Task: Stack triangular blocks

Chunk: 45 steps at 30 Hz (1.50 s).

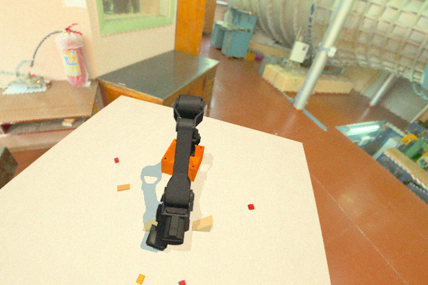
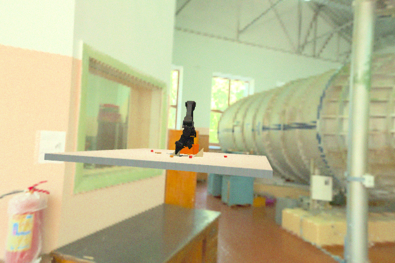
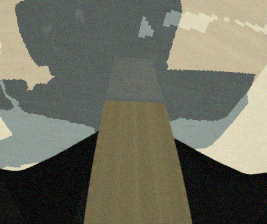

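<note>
Nearest in the top view, a small orange block (image 1: 140, 279) (image 2: 171, 156) and a red cube (image 1: 182, 283) (image 2: 190, 157) lie on the pale table (image 1: 267, 243) (image 2: 240, 169), well apart from the work. Farther in, the gripper (image 1: 156, 238) (image 2: 177, 152) (image 3: 132, 137) reaches down on the arm's right, its fingers drawn in to a middling gap and, it seems, closed on the sides of the right-hand triangular block (image 1: 149, 225) (image 2: 176, 154) (image 3: 136, 165) — that block's face runs lengthwise between them in the wrist view. Whether it is clear of the table I cannot tell. The other, left-hand triangular block (image 1: 204, 223) (image 2: 200, 153) stands across from it, to the arm's own left, its tall side outward and its slope falling toward the gripper. The coming move turns on that: likely a lift, a carry leftward and a turn that brings the held slope down over the waiting one, ends even. A low carry could shove the lower block — height should come first. Beyond both sits the orange arm base (image 1: 168, 168) (image 2: 195, 148), farther back than either block.
</note>
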{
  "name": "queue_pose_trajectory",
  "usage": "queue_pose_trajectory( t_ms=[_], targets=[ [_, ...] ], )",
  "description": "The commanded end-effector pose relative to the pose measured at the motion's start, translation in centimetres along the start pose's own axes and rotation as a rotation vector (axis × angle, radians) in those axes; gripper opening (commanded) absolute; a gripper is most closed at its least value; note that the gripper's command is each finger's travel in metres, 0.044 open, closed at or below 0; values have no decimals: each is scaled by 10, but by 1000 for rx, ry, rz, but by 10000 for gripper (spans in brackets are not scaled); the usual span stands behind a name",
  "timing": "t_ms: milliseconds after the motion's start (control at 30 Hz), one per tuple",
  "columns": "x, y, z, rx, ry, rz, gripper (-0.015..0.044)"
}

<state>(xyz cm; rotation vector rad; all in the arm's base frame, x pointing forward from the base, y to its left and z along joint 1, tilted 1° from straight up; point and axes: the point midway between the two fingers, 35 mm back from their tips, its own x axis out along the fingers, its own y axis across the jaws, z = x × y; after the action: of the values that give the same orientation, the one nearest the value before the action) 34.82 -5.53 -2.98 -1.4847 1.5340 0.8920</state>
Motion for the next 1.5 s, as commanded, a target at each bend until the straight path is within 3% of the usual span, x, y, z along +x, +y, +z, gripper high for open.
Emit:
queue_pose_trajectory(
  t_ms=[0,200,333,1467],
  targets=[
    [1,1,0,-3,4,1,124],
    [-1,0,-1,-2,2,1,0],
    [-2,0,-2,-1,-13,1,0],
    [-4,1,-64,1,-887,1,0]
  ],
)
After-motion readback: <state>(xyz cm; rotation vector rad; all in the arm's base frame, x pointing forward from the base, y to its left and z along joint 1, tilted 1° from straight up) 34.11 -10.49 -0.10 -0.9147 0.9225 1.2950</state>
